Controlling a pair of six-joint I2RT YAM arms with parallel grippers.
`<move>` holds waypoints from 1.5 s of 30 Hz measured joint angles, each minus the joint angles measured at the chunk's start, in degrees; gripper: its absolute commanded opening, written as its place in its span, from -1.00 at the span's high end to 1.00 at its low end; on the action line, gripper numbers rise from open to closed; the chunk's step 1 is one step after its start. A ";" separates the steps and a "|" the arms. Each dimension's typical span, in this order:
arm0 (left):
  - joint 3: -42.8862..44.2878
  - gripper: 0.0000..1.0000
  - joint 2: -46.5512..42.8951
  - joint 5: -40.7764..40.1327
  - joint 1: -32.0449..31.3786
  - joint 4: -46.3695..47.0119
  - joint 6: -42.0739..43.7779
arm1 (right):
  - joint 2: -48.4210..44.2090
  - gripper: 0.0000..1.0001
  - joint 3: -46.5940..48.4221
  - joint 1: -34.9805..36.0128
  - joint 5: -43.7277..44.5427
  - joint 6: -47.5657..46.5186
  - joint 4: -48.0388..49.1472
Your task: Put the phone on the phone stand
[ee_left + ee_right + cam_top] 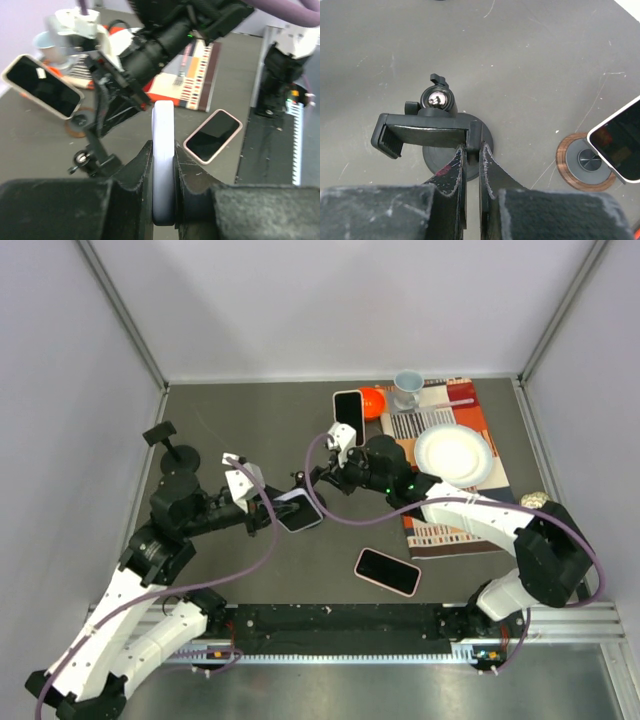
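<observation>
A phone in a pale lavender case (163,150) stands edge-on between the jaws of my left gripper (163,148), which is shut on it. From above, this phone (300,510) hangs mid-table just left of my right gripper (316,480). The black phone stand (427,131) has a round base and a wide clamp cradle. My right gripper (472,149) is shut on the cradle's right-hand arm. In the left wrist view the phone stand (95,152) sits just ahead-left of the held phone.
A pink-cased phone (387,571) lies flat near the front. Another phone (348,412) leans on a wood-ringed stand (585,161). A striped mat (440,530) carries a white plate (455,453), with an orange bowl (373,400) and a cup (407,388) behind. A black stand (168,443) is far left.
</observation>
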 measured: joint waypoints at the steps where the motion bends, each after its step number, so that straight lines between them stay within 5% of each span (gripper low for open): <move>1: -0.28 1.00 0.70 1.90 0.02 0.72 -0.17 | 0.00 1.00 0.00 -0.52 -1.33 -0.04 -0.22; 7: -1.20 1.00 7.98 14.75 0.00 11.93 -2.62 | 0.00 1.00 0.42 -2.34 -7.45 -0.37 -1.55; 16: -0.20 1.00 23.63 21.75 0.00 24.15 -0.09 | 0.00 1.00 0.42 -3.85 -13.22 -0.15 -2.27; 28: 8.28 1.00 32.30 19.93 -1.33 12.52 16.96 | 0.17 1.00 0.42 -5.35 -16.17 0.09 -2.56; 45: 6.49 1.00 33.68 13.99 -1.70 9.94 24.09 | 0.33 1.00 0.28 -6.69 -18.36 0.42 -2.12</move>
